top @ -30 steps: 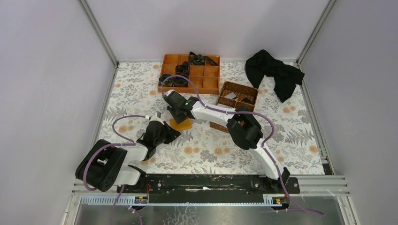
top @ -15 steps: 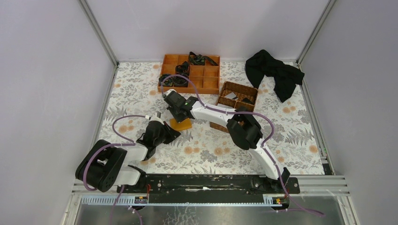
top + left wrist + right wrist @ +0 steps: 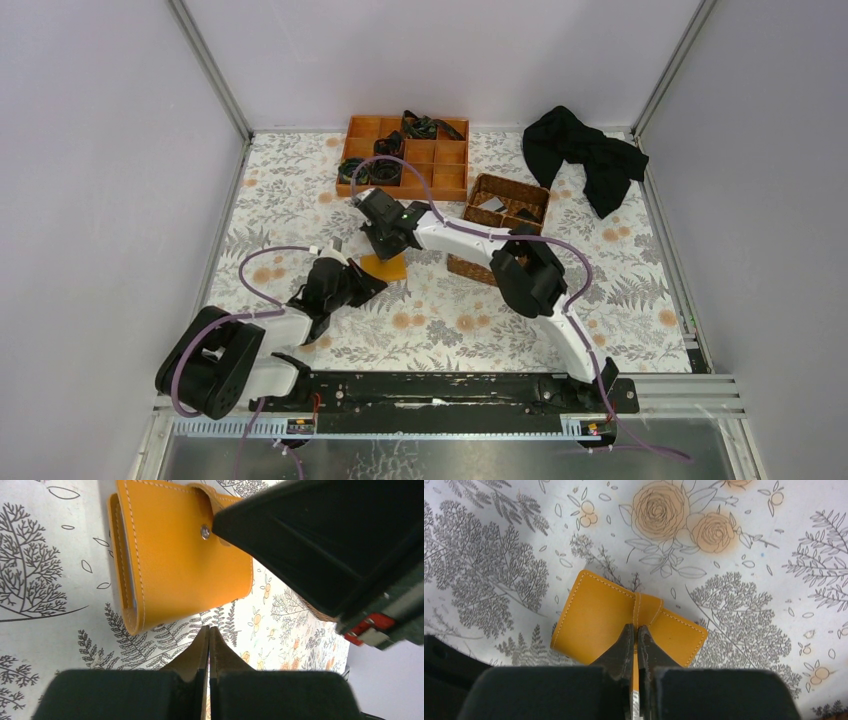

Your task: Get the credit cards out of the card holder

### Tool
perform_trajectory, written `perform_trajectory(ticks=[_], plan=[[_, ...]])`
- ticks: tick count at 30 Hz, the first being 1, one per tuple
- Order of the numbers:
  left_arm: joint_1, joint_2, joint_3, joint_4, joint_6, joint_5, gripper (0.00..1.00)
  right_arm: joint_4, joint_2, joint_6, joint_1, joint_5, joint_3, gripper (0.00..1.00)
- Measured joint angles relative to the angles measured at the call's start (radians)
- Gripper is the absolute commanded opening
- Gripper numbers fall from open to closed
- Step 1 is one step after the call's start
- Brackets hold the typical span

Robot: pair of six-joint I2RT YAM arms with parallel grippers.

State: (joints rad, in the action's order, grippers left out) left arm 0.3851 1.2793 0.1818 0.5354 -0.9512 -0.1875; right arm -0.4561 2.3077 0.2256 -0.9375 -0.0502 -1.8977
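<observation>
Left jaws are pressed together on nothing, their tips low over the floral counter, just beside one edge of the card holder. It lies folded shut, orange side up, left of the counter's middle. Right jaws reach in from above it and are pinched on its strap, near the snap. Farther back stands an orange compartment tray, then a wicker basket, then a black cloth.
</observation>
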Motion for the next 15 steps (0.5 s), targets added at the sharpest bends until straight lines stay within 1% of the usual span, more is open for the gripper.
perform_trajectory(ticks=[7, 15], plan=[[0.000, -0.016, 0.002, -0.021, 0.000, 0.000, 0.00, -0.033, -0.072, 0.007, 0.013, 0.018, 0.032, 0.00], [-0.006, -0.135, 0.020, -0.087, 0.016, 0.010, 0.00, -0.066, -0.181, 0.007, 0.034, 0.005, 0.027, 0.00]])
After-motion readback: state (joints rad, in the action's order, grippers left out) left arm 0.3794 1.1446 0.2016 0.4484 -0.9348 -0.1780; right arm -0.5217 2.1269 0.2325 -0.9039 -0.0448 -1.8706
